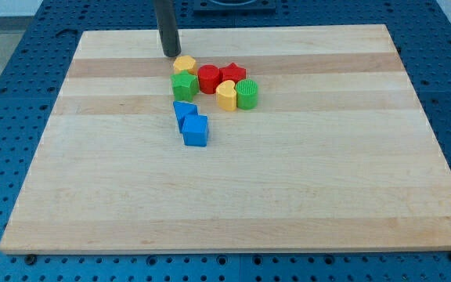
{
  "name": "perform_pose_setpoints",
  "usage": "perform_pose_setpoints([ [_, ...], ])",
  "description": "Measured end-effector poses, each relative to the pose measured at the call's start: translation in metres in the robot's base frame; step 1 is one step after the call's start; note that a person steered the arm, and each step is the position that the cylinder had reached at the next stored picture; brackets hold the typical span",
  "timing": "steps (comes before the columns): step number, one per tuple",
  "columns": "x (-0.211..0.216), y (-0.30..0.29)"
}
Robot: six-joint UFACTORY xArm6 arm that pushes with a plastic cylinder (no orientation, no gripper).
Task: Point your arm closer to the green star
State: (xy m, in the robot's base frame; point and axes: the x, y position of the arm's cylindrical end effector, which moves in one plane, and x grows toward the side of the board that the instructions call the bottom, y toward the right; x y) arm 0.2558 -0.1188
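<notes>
Pale wood board (pixel 233 196) on a blue pegboard bench (pixel 6 94), with all the blocks bunched up near the view's top, a bit left of centre. My tip (pixel 170 55) is just a bare rod end, no jaws to be apart or together, and it's clamped on nothing. It sits just up and left of the yellow hexagon block (pixel 184 63), close to it but I can't tell if it's touching.

The green star (pixel 184 85) is right below that yellow hexagon, pressed against it, with the red cylinder (pixel 208 77) on its right side. Further right are the red star (pixel 232 74), a yellow heart-ish block (pixel 226 95) and a green ribbed cylinder (pixel 247 93). Two blue blocks (pixel 190 124) sit just below the green star.

I'd say the approach is mostly done. Next move probably wants a short slide down the view's left side of the hexagon, so I end up beside the star without shoving the pile.
</notes>
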Motion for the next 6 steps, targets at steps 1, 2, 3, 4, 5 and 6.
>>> perform_pose_setpoints([
  [1,0.000,-0.001],
  [2,0.016,-0.018],
  [3,0.048,-0.034],
  [4,0.048,-0.034],
  [5,0.078,-0.035],
  [6,0.079,-0.035],
])
